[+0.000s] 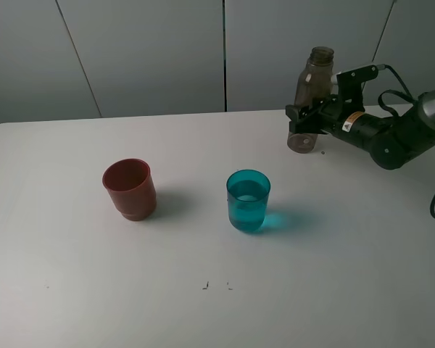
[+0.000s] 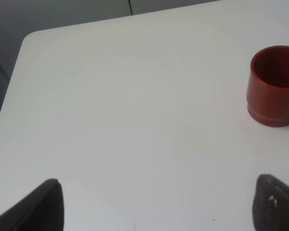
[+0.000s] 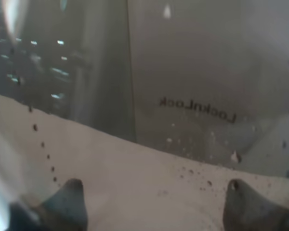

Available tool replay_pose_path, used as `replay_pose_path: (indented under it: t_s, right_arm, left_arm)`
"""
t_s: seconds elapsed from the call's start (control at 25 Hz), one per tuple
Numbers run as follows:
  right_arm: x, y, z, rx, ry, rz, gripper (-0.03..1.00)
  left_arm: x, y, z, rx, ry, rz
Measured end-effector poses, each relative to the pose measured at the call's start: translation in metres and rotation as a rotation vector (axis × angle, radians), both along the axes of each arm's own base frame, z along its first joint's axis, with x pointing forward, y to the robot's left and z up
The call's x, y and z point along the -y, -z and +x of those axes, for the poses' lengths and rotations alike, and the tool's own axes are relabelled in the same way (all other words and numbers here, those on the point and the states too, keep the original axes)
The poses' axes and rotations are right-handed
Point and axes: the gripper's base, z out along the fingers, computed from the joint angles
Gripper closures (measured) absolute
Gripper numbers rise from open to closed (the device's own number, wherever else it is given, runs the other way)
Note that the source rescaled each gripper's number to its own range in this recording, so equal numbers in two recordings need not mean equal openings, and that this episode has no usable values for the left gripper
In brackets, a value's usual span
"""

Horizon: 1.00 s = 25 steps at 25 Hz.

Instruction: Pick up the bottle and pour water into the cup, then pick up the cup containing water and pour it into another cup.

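Observation:
The smoky grey-brown bottle [image 1: 313,87] stands upright at the back right of the table, without a cap. My right gripper [image 1: 303,122] is closed around its lower part; in the right wrist view the bottle [image 3: 183,96] fills the picture between the fingertips [image 3: 70,197]. The teal cup [image 1: 248,200] stands mid-table with water in it. The red-brown cup [image 1: 130,188] stands to its left, also in the left wrist view [image 2: 274,86]. My left gripper [image 2: 161,207] is open and empty over bare table, short of the red-brown cup.
The white table [image 1: 217,304] ends at a grey panelled wall [image 1: 152,51] behind. Its rounded back left corner [image 2: 31,38] shows in the left wrist view. A few small dark specks [image 1: 205,285] lie near the front.

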Motion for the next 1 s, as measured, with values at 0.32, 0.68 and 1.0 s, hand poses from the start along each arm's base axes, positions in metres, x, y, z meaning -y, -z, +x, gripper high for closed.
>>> replay_pose_path:
  t_s: [0.32,0.68,1.0]
  right_arm:
    - [0.0,0.0,0.0,-0.002,-0.003,0.011,0.67]
    - [0.0,0.003,-0.009,-0.055,-0.012,-0.01,-0.02]
    - [0.003,0.0,-0.02,-0.172,-0.023,-0.101,-0.03]
  left_arm:
    - [0.0,0.0,0.0,0.0,0.0,0.0]
    - [0.0,0.0,0.0,0.0,0.0,0.0]
    - [0.0,0.0,0.0,0.0,0.0,0.0]
